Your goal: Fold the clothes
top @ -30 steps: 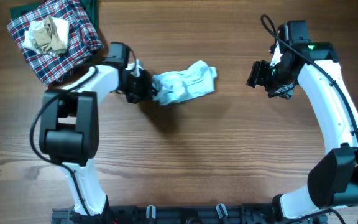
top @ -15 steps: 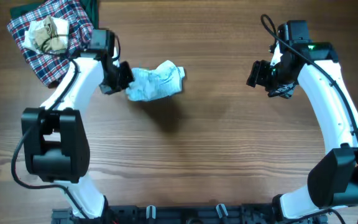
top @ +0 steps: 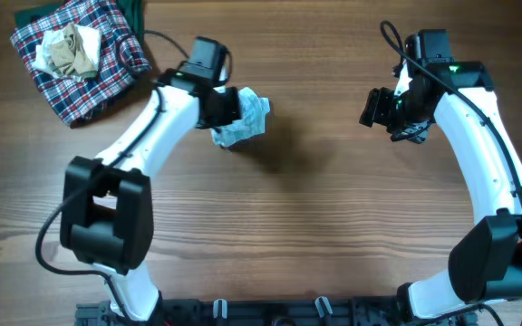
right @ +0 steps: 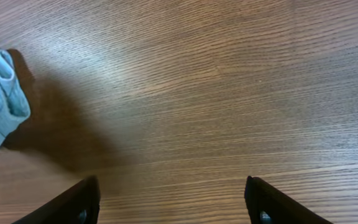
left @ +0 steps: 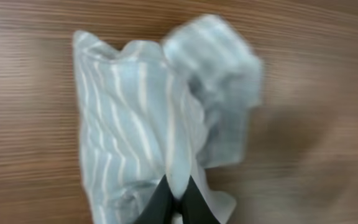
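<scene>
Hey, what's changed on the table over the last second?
The left gripper, clamped on the striped pants throughout, carried them left and then partway back, ending a little left of where they began and more bunched up. Nothing was picked up or released. The right gripper stayed open and still, and the plaid cloth with the beige cloth on it did not move.

Crumpled pale striped pants (top: 243,120) bunched above table (top: 315,226)

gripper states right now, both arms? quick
Left gripper: closed, fingers pinching the striped pants.
Right gripper: open, holding nothing.
</scene>
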### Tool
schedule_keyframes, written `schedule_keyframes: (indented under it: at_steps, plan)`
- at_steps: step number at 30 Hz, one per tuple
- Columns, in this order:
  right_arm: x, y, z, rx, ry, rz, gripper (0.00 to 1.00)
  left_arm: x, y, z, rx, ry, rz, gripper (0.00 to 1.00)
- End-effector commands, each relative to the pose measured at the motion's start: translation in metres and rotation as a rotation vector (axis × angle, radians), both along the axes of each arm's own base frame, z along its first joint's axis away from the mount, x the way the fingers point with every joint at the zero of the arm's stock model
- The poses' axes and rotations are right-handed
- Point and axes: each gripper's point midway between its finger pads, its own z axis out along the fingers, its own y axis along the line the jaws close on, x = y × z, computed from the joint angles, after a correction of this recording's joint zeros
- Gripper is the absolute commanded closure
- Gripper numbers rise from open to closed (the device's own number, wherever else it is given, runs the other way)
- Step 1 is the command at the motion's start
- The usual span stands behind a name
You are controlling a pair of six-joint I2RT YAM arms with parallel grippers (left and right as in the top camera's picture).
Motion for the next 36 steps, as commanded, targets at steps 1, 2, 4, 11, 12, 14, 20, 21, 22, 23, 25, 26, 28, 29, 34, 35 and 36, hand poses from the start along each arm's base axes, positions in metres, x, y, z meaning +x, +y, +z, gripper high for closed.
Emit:
schedule_keyframes:
  at_steps: [1,2,4,11,12,14,20,21,22,23,25,26,28,29,34,35,36]
  plan:
    - [0.005,0.000,0.013,0.008,-0.042,0.010,0.25,0.006,-0.028,0.022,-0.039,-0.079,-0.022,0.96]
    - [0.005,0.000,0.013,0.008,-0.042,0.010,0.25,0.007,-0.035,0.024,-0.050,-0.091,-0.022,0.96]
    - [0.005,0.001,0.013,0.010,-0.042,0.010,0.25,0.009,-0.044,0.027,-0.063,-0.116,-0.039,0.96]
    - [0.002,0.004,0.013,0.030,-0.029,0.016,0.25,0.011,-0.058,0.022,-0.064,-0.135,-0.055,0.82]
    - [0.002,0.004,0.013,0.030,-0.029,0.015,0.25,0.012,-0.054,0.019,-0.045,-0.134,-0.047,0.70]
    - [0.002,0.004,0.013,0.030,-0.029,0.015,0.25,0.011,-0.052,0.015,-0.029,-0.126,-0.042,0.55]
    - [0.006,0.026,0.019,0.144,-0.062,0.096,0.27,0.013,-0.049,0.012,-0.023,-0.122,-0.038,0.14]
    - [0.008,0.035,0.022,0.180,-0.078,0.130,0.28,0.015,-0.045,0.013,-0.023,-0.124,-0.029,0.14]
    - [0.009,0.040,0.024,0.206,-0.088,0.139,0.28,0.016,-0.041,0.014,-0.023,-0.123,-0.019,0.14]
    - [0.012,0.052,0.028,0.251,-0.108,0.164,0.35,0.019,-0.033,0.016,-0.023,-0.124,-0.001,0.14]
    - [0.016,0.070,0.036,0.318,-0.143,0.205,0.48,0.026,-0.012,0.023,-0.023,-0.129,0.048,0.14]
    - [0.020,0.081,0.041,0.354,-0.168,0.228,0.57,0.030,0.002,0.028,-0.024,-0.136,0.080,0.15]
    - [0.025,0.091,0.046,0.387,-0.188,0.211,0.74,0.037,0.036,0.038,-0.029,-0.139,0.170,0.19]
    - [0.029,0.096,0.049,0.399,-0.201,0.203,0.80,0.039,0.049,0.043,-0.033,-0.142,0.197,0.24]
    - [0.044,0.138,0.045,0.447,-0.231,0.200,0.84,0.034,0.104,0.052,-0.081,-0.093,0.308,0.45]
    - [0.047,0.146,0.037,0.435,-0.219,0.185,0.85,0.030,0.108,0.050,-0.080,-0.071,0.317,0.45]
    - [0.049,0.150,0.024,0.403,-0.198,0.156,0.85,0.027,0.110,0.048,-0.076,-0.057,0.321,0.45]
